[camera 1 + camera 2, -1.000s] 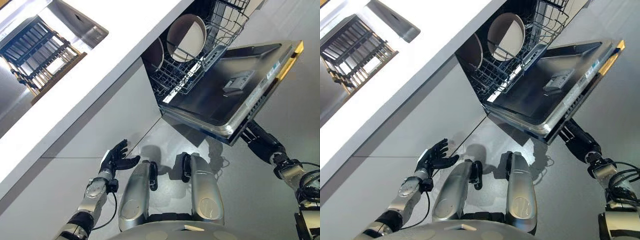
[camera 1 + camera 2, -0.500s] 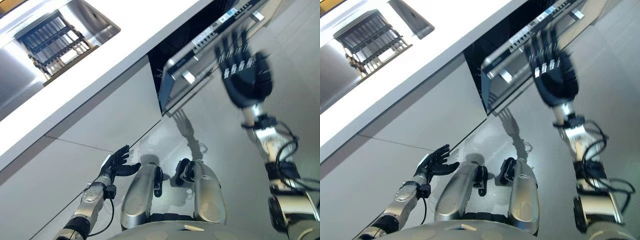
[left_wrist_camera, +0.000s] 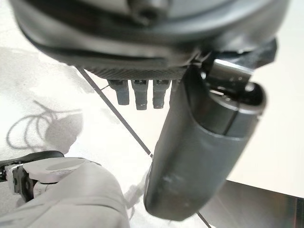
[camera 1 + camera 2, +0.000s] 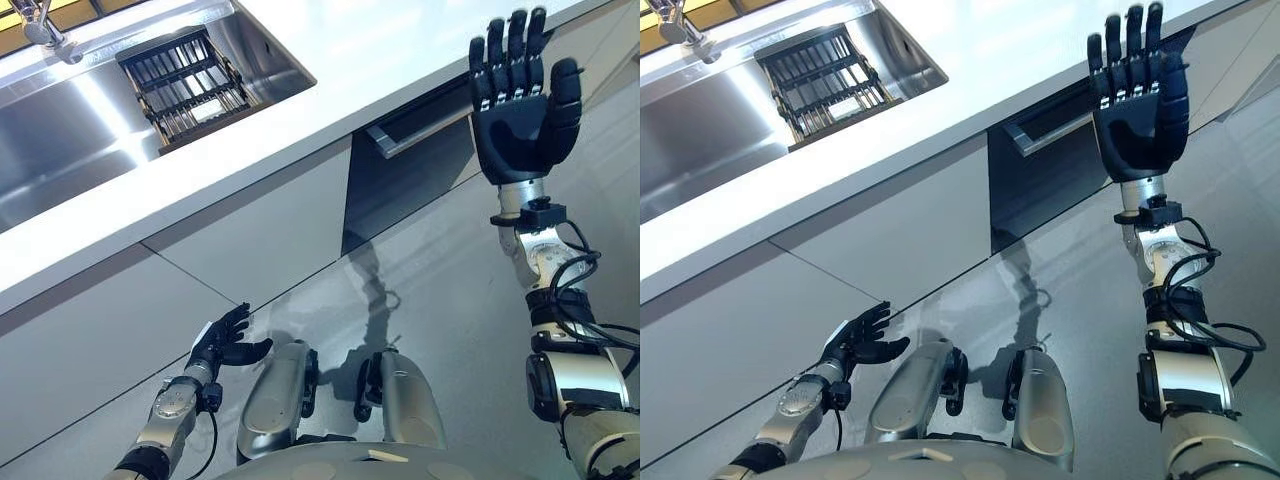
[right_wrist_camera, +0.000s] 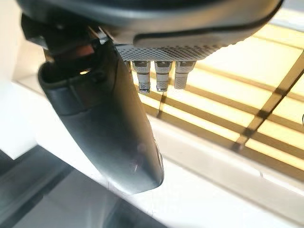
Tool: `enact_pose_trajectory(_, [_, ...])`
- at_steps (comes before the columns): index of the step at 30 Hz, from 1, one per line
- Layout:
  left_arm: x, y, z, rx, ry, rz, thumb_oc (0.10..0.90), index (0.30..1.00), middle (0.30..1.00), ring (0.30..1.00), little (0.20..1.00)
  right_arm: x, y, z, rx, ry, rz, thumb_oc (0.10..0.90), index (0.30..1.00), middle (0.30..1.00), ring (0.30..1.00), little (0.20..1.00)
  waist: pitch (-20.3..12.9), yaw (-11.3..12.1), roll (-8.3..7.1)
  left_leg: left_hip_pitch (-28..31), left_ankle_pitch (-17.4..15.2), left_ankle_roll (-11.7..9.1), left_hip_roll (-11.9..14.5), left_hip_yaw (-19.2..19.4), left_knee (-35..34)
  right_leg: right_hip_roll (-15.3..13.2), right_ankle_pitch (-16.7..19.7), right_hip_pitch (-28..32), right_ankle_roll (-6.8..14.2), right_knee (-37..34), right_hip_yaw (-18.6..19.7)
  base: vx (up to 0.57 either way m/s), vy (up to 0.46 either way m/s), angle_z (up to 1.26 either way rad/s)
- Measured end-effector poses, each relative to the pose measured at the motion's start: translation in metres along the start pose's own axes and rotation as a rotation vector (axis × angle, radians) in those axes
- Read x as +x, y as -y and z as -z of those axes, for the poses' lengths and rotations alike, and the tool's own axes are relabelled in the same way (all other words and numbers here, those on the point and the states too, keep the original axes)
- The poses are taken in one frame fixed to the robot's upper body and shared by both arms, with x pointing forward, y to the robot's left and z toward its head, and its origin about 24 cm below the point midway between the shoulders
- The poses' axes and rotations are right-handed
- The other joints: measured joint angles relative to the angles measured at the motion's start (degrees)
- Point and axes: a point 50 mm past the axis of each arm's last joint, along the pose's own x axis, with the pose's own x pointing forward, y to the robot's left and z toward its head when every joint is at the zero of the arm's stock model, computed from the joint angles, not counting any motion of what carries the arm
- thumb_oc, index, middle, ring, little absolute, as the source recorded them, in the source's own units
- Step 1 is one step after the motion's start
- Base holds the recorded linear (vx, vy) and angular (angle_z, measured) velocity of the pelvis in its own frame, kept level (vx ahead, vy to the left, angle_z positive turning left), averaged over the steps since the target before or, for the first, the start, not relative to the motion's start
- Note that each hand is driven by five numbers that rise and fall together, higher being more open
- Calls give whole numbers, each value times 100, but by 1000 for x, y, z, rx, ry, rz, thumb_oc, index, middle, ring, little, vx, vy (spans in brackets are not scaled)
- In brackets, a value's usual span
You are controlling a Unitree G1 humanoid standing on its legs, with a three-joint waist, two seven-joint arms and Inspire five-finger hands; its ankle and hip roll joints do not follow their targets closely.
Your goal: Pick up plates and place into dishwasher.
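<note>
White kitchen counter [image 4: 300, 130] above the dishwasher door [image 4: 420, 165], swung shut within the last second with the plates inside; right hand [image 4: 522, 120] raised with fingers straight, left hand [image 4: 222, 345] spread and empty, suggesting loading is finished.

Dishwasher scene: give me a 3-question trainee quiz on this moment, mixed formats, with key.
1. True or false: the dishwasher door is shut.
2. Multiple choice: the right hand is
A. curled round a plate
B. raised with straight fingers, holding nothing
C. gripping the door handle
3. Fill in: the dark rack sits in the ____.

Key:
1. True; the door stands flush under the counter.
2. B. The left hand hangs low by the cabinets, also holding nothing.
3. Sink.
</note>
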Motion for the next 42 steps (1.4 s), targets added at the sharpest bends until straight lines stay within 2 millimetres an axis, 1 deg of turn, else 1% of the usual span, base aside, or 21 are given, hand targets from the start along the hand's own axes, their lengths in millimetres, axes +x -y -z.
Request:
enact_pose_trajectory(4, [0,0,2,0,-6,-1,800,900,900,900,900,-17,6,1,15,-10,38,800,900,900,900,900,-16,-83,6,20,2,0,15,14,-38,17,11,13,16,-36,12,-27,35,-2])
enact_pose_trajectory(6, [-1,-1,5,-3,-22,-5,800,900,900,900,900,-32,11,3,14,-30,74,800,900,900,900,900,-105,-142,-6,77,41,10,34,57,-184,37,60,45,32,-161,38,-14,40,-8])
enact_pose_trajectory(9, [-2,-1,12,-7,-49,-8,800,900,900,900,900,-55,20,16,20,-71,130,800,900,900,900,900,-206,-204,-34,342,182,-14,89,106,-614,138,252,280,30,-609,81,-14,32,-16])
enact_pose_trajectory(11, [-3,1,18,2,-80,-8,800,900,900,900,900,-79,26,30,66,-69,168,800,900,900,900,900,-413,-308,-86,547,386,-24,103,131,-1110,214,462,436,54,-1084,113,7,36,-12])
enact_pose_trajectory(14, [-6,7,31,-8,-128,-21,800,900,900,900,900,-125,32,54,158,-62,266,800,900,900,900,900,-752,-409,-164,1098,831,-29,125,244,-2242,320,892,926,93,-2135,150,20,59,-21])
enact_pose_trajectory(18, [-11,9,44,7,-181,-30,800,900,900,900,900,-166,31,73,214,-22,359,800,900,900,900,900,-1169,-641,-229,1508,1204,-19,160,380,-3200,476,1341,1275,141,-3130,286,-4,42,-21])
enact_pose_trajectory(20, [-13,9,49,25,-210,-31,800,900,900,900,900,-186,30,81,239,-1,424,800,900,900,900,900,-1267,-834,-232,1752,1346,-16,178,457,-3594,532,1570,1513,154,-3624,331,0,40,-24])
enact_pose_trajectory(22, [-15,9,55,34,-256,-22,800,900,900,900,900,-208,30,83,240,4,531,800,900,900,900,900,-1393,-959,-217,1934,1473,-1,175,546,-3974,556,1700,1656,194,-3983,365,-10,40,-25])
enact_pose_trajectory(24, [-21,9,67,52,-334,-10,800,900,900,900,900,-245,36,88,222,-9,754,800,900,900,900,900,-1595,-1048,-202,2105,1603,-5,180,685,-4365,593,1902,1756,198,-4361,418,-24,39,-40])
enact_pose_trajectory(26, [-24,9,75,45,-391,8,800,900,900,900,900,-283,38,93,180,-82,963,800,900,900,900,900,-1678,-1098,-195,2250,1686,-20,179,750,-4615,635,2024,1884,200,-4606,467,-5,38,-21])
enact_pose_trajectory(27, [-30,9,85,47,-465,25,800,900,900,900,900,-315,36,98,155,-169,1128,800,900,900,900,900,-1737,-1124,-195,2310,1717,-27,175,752,-4728,655,2097,1965,196,-4779,483,16,64,-12])
enact_pose_trajectory(28, [-32,11,93,40,-539,43,800,900,900,900,900,-344,32,104,114,-307,1301,800,900,900,900,900,-1793,-1119,-177,2378,1733,-40,180,757,-4823,678,2140,2040,197,-4904,520,34,65,-18])
enact_pose_trajectory(29, [-34,15,99,29,-601,50,800,900,900,900,900,-369,23,108,47,-505,1435,800,900,900,900,900,-1827,-1122,-142,2433,1739,-47,183,759,-4884,693,2169,2082,190,-4973,570,32,37,-26])
enact_pose_trajectory(30, [-37,18,104,24,-657,55,800,900,900,900,900,-386,16,113,-21,-724,1523,800,900,900,900,900,-1835,-1120,-115,2471,1741,-50,189,749,-4914,708,2199,2116,182,-5028,622,45,8,-32])
enact_pose_trajectory(31, [-40,22,109,16,-694,52,800,900,900,900,900,-394,14,114,-116,-872,1579,800,900,900,900,900,-1850,-1111,-89,2463,1740,-50,192,725,-4929,709,2252,2118,183,-5096,633,44,-9,-32])
enact_pose_trajectory(32, [-41,24,111,7,-707,44,800,900,900,900,900,-394,16,113,-175,-936,1603,800,900,900,900,900,-1857,-1112,-73,2464,1744,-55,193,719,-4949,707,2287,2111,185,-5136,634,56,-21,-37])
enact_pose_trajectory(33, [-41,28,111,0,-712,20,800,900,900,900,900,-389,24,111,-341,-1106,1639,800,900,900,900,900,-1871,-1103,-61,2487,1749,-62,190,718,-4979,697,2375,2158,192,-5257,621,48,-17,-27])
enact_pose_trajectory(35, [-34,37,107,20,-696,11,800,900,900,900,900,-387,28,111,-512,-1321,1673,800,900,900,900,900,-1926,-1053,-48,2561,1753,-66,186,639,-5018,699,2383,2235,191,-5273,595,58,-5,-3])
enact_pose_trajectory(37, [-27,45,99,76,-646,29,800,900,900,900,900,-383,31,113,-605,-1486,1605,800,900,900,900,900,-2013,-916,-54,2551,1781,-75,182,575,-5052,699,2382,2234,191,-5273,542,42,-10,15])
enact_pose_trajectory(39, [-21,50,93,137,-598,69,800,900,900,900,900,-377,35,116,-658,-1524,1562,800,900,900,900,900,-2038,-884,-97,2544,1861,-84,180,497,-5113,698,2383,2221,189,-5272,473,11,-21,21])
enact_pose_trajectory(42, [-18,56,89,166,-568,111,800,900,900,900,900,-375,35,122,-629,-1501,1579,800,900,900,900,900,-2042,-863,-111,2529,1873,-90,179,467,-5113,705,2384,2200,188,-5272,470,11,-12,6])
